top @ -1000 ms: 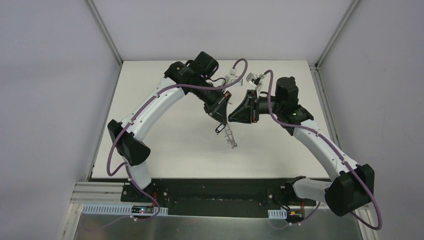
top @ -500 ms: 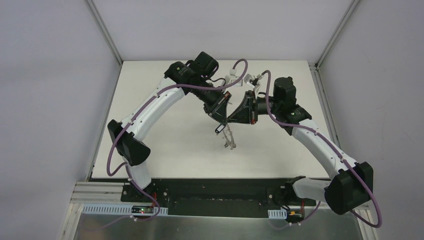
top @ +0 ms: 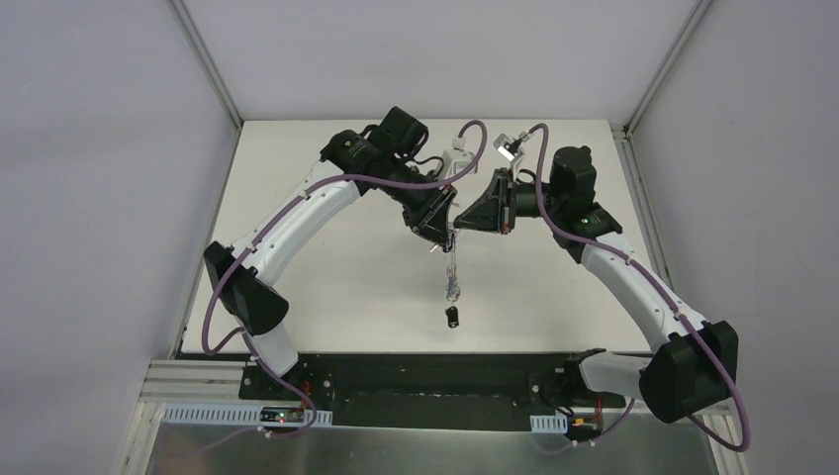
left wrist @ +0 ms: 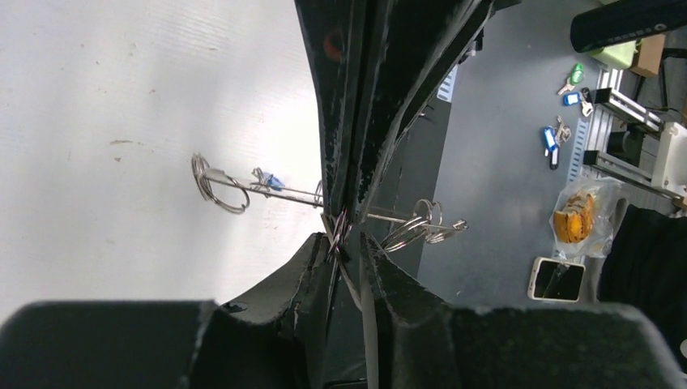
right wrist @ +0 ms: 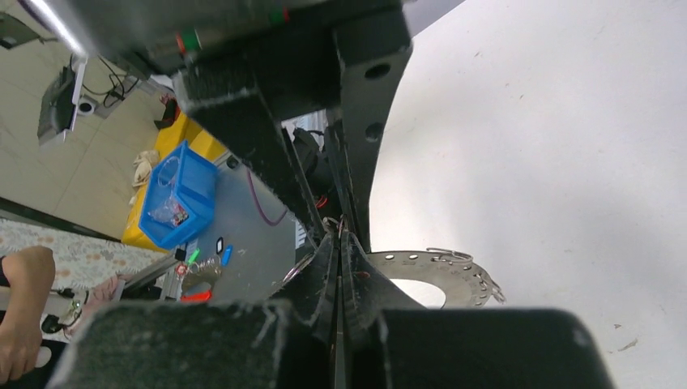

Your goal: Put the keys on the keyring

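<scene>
**Keyring held by the right arm.** The keyring [top: 452, 282] hangs edge-on above the middle of the bench [top: 326, 297], clear of its surface. It is gripped at its upper rim, where the two arms meet.

- **Left jaws:** slightly open and opening, at the ring's rim among its wire loops [left wrist: 212, 183].
- **Right jaws:** pressed together on the same stretch of rim from the opposite side; the exact contact is hidden.
- **Keys:** a black key [top: 452, 316] is below the ring, loose from it. A blue key [left wrist: 268, 180] sits against the ring beside a loop.
</scene>
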### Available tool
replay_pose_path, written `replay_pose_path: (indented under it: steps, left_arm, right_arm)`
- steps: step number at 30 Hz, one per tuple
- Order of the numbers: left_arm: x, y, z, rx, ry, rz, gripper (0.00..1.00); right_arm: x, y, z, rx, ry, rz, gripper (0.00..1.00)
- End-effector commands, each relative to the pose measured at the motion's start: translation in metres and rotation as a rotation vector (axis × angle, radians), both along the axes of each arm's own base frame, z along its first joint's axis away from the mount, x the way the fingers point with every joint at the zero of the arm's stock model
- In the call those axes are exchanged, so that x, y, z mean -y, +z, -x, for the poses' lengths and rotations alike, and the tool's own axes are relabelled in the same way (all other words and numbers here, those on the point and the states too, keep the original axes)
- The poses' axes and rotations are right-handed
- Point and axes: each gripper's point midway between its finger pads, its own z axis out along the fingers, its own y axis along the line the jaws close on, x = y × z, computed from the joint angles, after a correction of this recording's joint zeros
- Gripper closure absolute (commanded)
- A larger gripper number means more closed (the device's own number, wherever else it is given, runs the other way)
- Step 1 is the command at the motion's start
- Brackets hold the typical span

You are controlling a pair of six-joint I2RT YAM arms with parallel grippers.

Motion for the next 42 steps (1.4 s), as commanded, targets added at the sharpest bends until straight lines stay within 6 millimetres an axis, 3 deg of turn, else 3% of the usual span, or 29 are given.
replay_pose_path:
  steps: [1, 6, 16, 30, 33, 42]
  left_arm:
    - [-0.003, 0.011, -0.003, 0.101, 0.009, 0.044, 0.79]
    - [-0.005, 0.010, -0.006, 0.120, 0.012, 0.034, 0.76]
    - [-0.020, 0.026, -0.022, 0.248, 0.041, 0.053, 0.71]
    - [-0.003, 0.037, -0.009, 0.250, -0.084, 0.192, 0.63]
    - [-0.001, 0.039, -0.011, 0.259, -0.087, 0.205, 0.69]
    - [0.003, 0.036, -0.009, 0.218, -0.101, 0.211, 0.99]
  right_arm:
    - [-0.001, 0.037, -0.013, 0.060, -0.047, -0.066, 1.00]
    - [-0.001, 0.034, -0.013, 0.065, -0.046, -0.065, 1.00]
    - [0.005, 0.026, 0.004, 0.117, 0.024, -0.055, 1.00]
    - [0.006, 0.023, 0.010, 0.111, 0.056, -0.056, 1.00]
    - [0.005, 0.023, 0.010, 0.109, 0.058, -0.056, 1.00]
    - [0.006, 0.021, 0.009, 0.107, 0.053, -0.054, 1.00]
